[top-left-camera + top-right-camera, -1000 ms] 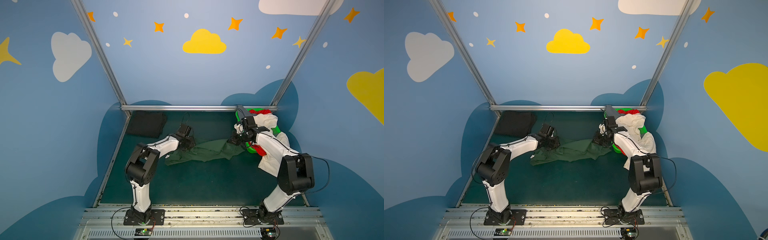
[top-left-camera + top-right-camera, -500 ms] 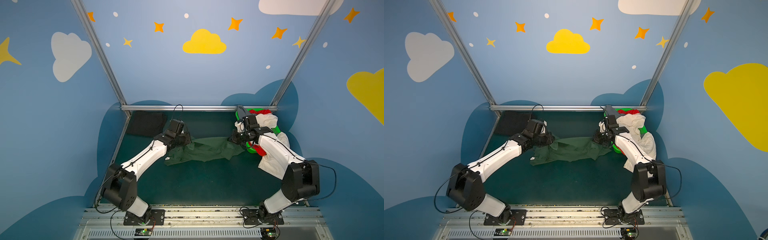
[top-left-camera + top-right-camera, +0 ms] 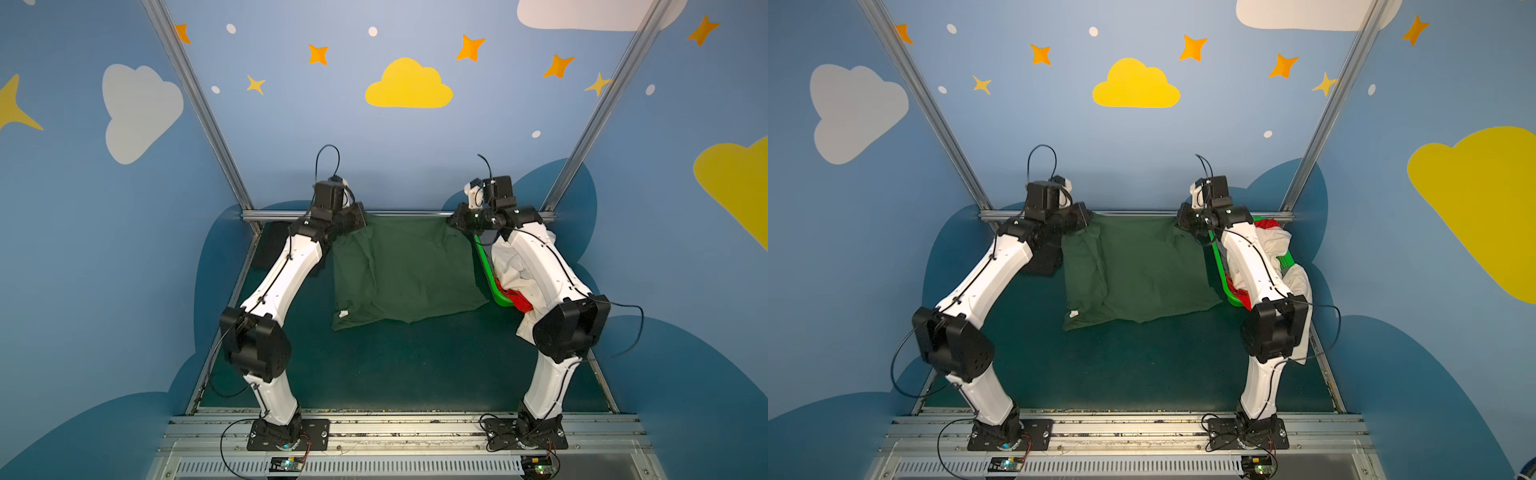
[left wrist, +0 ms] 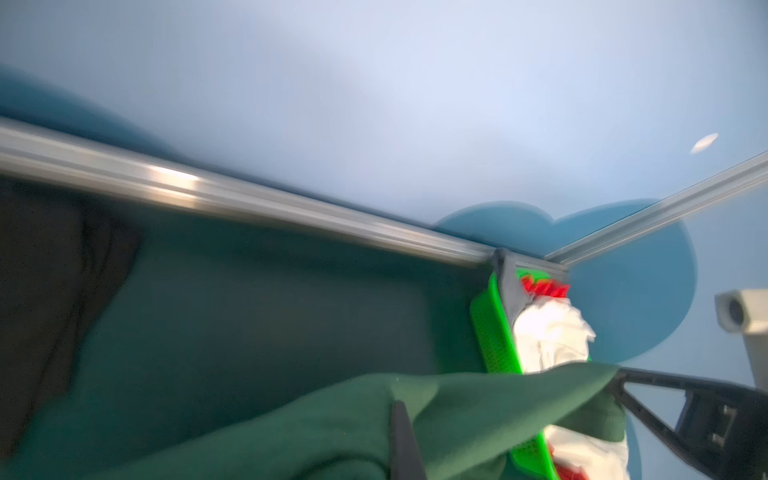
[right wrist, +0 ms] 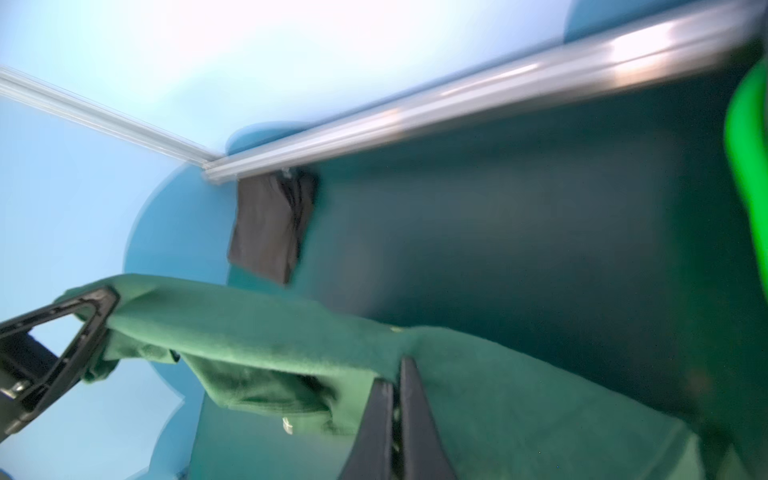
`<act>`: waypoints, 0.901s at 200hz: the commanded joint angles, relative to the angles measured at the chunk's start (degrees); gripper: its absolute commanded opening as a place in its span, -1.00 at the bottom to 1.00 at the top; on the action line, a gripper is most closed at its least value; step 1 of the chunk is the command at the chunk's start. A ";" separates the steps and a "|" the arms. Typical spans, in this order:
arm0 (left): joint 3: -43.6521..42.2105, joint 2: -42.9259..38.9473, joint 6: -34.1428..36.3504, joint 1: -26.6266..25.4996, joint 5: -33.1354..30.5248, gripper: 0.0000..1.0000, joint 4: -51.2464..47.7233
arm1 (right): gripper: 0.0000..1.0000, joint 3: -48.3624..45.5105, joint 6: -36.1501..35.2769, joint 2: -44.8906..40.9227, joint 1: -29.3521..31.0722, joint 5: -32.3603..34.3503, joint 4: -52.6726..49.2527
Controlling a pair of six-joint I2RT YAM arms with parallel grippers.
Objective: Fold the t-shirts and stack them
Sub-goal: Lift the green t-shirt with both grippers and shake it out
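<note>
A dark green t-shirt [image 3: 403, 270] [image 3: 1133, 270] hangs spread like a sheet between my two raised grippers, its lower hem resting on the table. My left gripper [image 3: 359, 218] [image 4: 401, 415] is shut on its upper left corner. My right gripper [image 3: 455, 220] [image 5: 399, 374] is shut on the upper right corner. In both wrist views the green cloth [image 4: 478, 407] [image 5: 249, 328] stretches taut across to the opposite gripper. A folded black t-shirt [image 5: 270, 224] [image 3: 1042, 262] lies at the back left, mostly hidden behind the left arm in both top views.
A bright green mesh basket [image 3: 488, 274] [image 4: 494, 332] stands at the back right under the right arm, holding a white tee [image 3: 1273, 241], a red tee [image 3: 519, 301] and a grey one [image 4: 511, 291]. A metal rail [image 3: 407, 214] runs along the table's back edge.
Both arms have risen and drawn apart, lifting the dark green t-shirt from a crumpled strip on the table into a wide hanging sheet. Both grips stayed shut.
</note>
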 commanded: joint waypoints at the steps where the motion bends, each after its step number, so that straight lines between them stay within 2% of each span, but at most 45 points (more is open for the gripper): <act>1: 13.73 1.06 5.00 0.74 3.19 -0.93 -10.87 | -1.00 13.52 -3.01 1.61 0.37 0.82 -9.92; 15: 14.80 -1.73 7.08 -0.44 2.22 -0.93 -12.83 | -1.00 14.37 -4.43 -0.90 1.42 2.64 -11.12; 30: 9.69 -8.30 8.48 -2.03 0.22 -0.93 -12.30 | -1.00 7.97 -5.56 -7.60 2.87 5.32 -9.83; 38: 3.52 -13.14 8.68 -2.95 -0.31 -0.93 -10.25 | -1.00 3.43 -5.27 -11.21 3.57 6.60 -8.43; 56: -11.49 -25.86 9.38 -6.72 -6.79 -0.93 -2.12 | -1.00 -11.32 -4.26 -23.48 5.92 9.73 -2.19; 77: -23.56 -39.82 5.83 -8.47 -7.85 -0.92 3.11 | -1.00 -22.38 -4.46 -35.67 10.92 15.74 0.81; 93: -27.19 -48.54 5.15 -9.72 -7.44 -0.92 3.73 | -1.00 -24.55 -5.10 -41.73 15.30 19.80 -0.81; 108: -25.97 -53.71 4.94 -10.70 -6.78 -0.92 2.57 | -1.00 -23.42 -5.15 -45.14 18.65 22.53 -3.30; 138: -16.95 -53.44 5.74 -10.81 -2.41 -0.92 -1.13 | -1.00 -16.90 -4.36 -46.22 22.04 24.79 -7.36; 159: -9.57 -47.19 8.64 -10.72 -2.07 -0.92 -5.87 | -1.00 -14.78 -5.36 -45.09 22.75 28.08 -8.14; 180: -7.16 -40.65 9.84 -10.17 -3.11 -0.92 -5.74 | -1.00 -14.97 -6.91 -42.65 22.53 30.25 -7.70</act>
